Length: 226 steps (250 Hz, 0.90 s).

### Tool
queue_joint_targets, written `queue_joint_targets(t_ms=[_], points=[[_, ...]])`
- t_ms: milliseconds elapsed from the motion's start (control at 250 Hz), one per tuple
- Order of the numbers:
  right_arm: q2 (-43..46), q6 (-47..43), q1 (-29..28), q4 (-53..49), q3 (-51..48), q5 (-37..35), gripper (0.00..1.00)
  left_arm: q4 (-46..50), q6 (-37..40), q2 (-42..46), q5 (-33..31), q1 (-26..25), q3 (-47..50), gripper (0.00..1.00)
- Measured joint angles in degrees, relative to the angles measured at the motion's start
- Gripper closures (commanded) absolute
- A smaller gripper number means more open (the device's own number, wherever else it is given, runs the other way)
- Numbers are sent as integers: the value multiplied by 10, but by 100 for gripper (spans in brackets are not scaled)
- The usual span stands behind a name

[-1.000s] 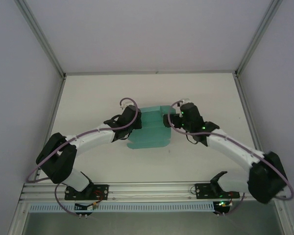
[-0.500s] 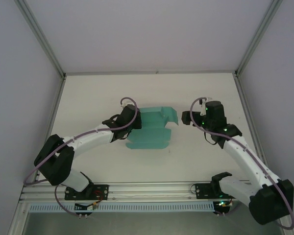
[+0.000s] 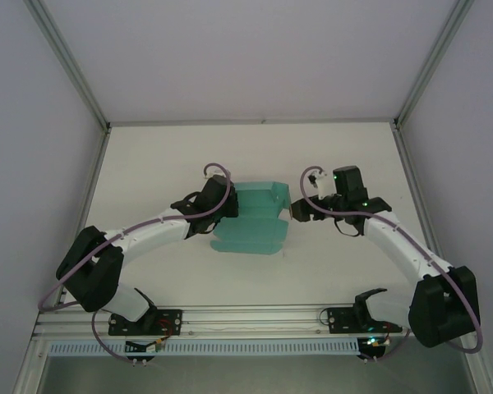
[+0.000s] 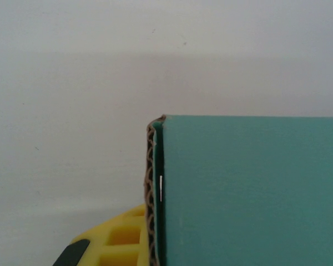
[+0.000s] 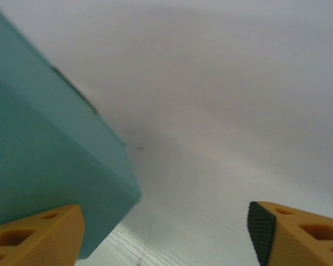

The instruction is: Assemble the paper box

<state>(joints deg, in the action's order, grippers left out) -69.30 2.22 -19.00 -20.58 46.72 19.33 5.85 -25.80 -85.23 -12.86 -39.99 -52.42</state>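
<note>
Item: paper box (image 3: 259, 223), teal corrugated board, part-folded, lying mid tabletop (image 3: 164, 164) between the two arms

Step in hand (a judgement): folding up the flap at the box's right end

Method: let the left side serve as the fixed end. On the right, catch the flap's free edge squarely and fold along the crease, not across it. Press gently, since thin board dents easily and a skewed fold will not seat

Left gripper (image 3: 223, 205): pressed together on the box's left wall, with one yellow finger (image 4: 119, 238) against the fluted edge

Right gripper (image 3: 299, 210): spread wide with nothing pinched, at the box's right end. Its left finger (image 5: 36, 235) is just beside the teal corner (contact cannot be told)
</note>
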Motion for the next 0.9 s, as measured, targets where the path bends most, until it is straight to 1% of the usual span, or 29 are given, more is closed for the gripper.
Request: queue_joint_targets(t_ms=[32, 84, 144, 204, 268, 455, 555, 651, 727, 838, 902], points=[[-2, -3, -5, 4, 0, 7, 29, 0, 1, 0, 1, 0, 0, 100], [-4, -10, -12, 12, 0, 17, 30, 0, 1, -1, 4, 0, 0, 100], [-5, -13, -20, 21, 0, 25, 35, 0, 1, -3, 8, 0, 0, 100], [-7, -14, -27, 30, 0, 31, 36, -2, 1, -7, 13, 0, 0, 100], [-13, -14, -35, 42, 0, 37, 42, -2, 1, -12, 17, 0, 0, 100], [-46, -13, -61, 58, 16, 36, 46, -2, 1, -19, 24, 0, 0, 100], [-62, -5, -82, 76, 24, 14, 47, -2, 1, -20, 26, 0, -2, 100], [-74, 15, -110, 96, 29, -43, 50, -2, 1, -22, 30, 0, -5, 100], [-85, 31, -142, 112, 33, -129, 53, 0, -1, -25, 27, 0, -7, 100], [-110, 60, -188, 131, 43, -275, 73, 2, -3, -25, 26, 0, -11, 100], [-128, 78, -206, 134, 54, -348, 82, 5, -5, -25, 23, 0, -11, 100]])
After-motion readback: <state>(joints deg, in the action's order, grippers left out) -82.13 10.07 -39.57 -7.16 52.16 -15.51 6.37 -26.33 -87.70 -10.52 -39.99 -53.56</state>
